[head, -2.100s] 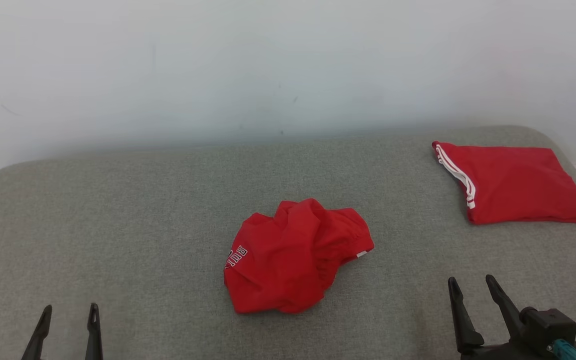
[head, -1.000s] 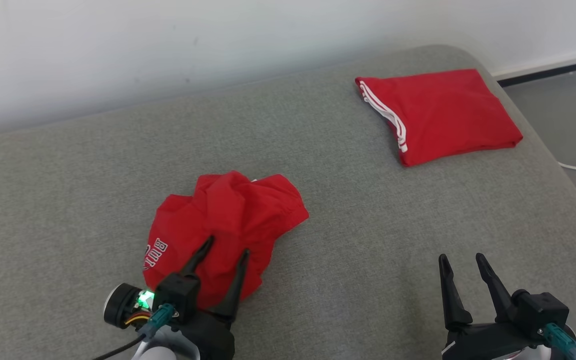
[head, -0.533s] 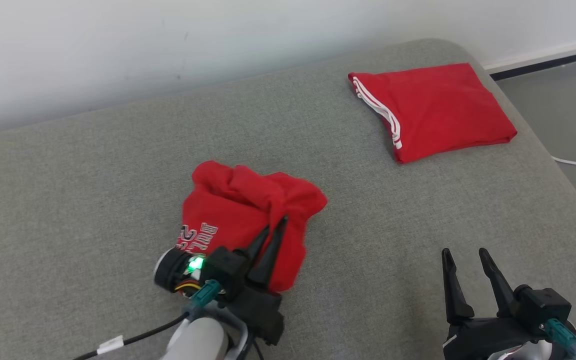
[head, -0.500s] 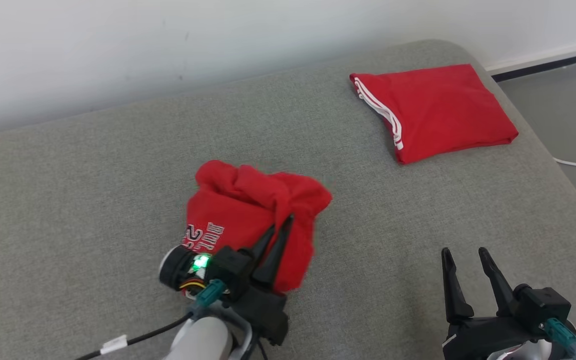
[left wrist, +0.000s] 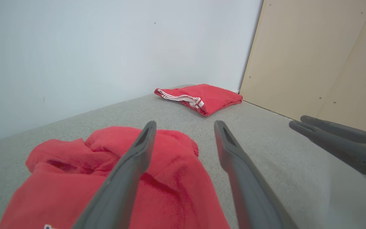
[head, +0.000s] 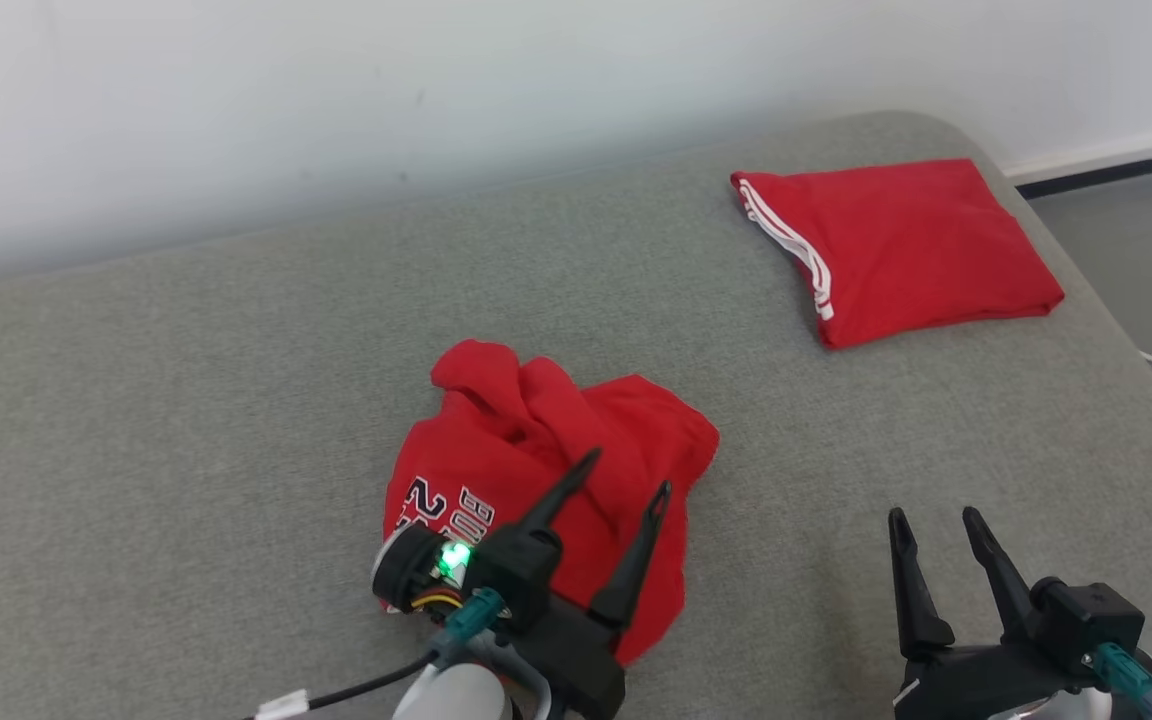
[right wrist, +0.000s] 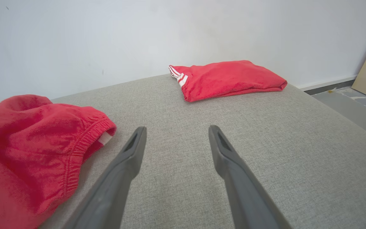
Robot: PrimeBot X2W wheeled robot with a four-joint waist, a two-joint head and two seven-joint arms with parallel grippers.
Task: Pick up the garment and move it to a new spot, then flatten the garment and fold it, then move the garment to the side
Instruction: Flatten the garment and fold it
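1. Head view: the left claw (head: 626, 472) hangs with fingers spread wide, gripping nothing, over the crumpled red fabric garment (head: 526, 430) mid-way along the grey fabric cushion (head: 186, 400), toward its front edge.
2. Left wrist view: both fingers stand apart above the garment's folds.
3. Right wrist view: the right claw (right wrist: 176, 128) is spread and empty over bare cushion.

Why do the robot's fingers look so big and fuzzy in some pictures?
Left wrist view: the left gripper sits right at the wide lens, so its fingers loom large and soft-edged. Right wrist view: same for the right gripper. Head view: farther off, so both look small and crisp; light is even.
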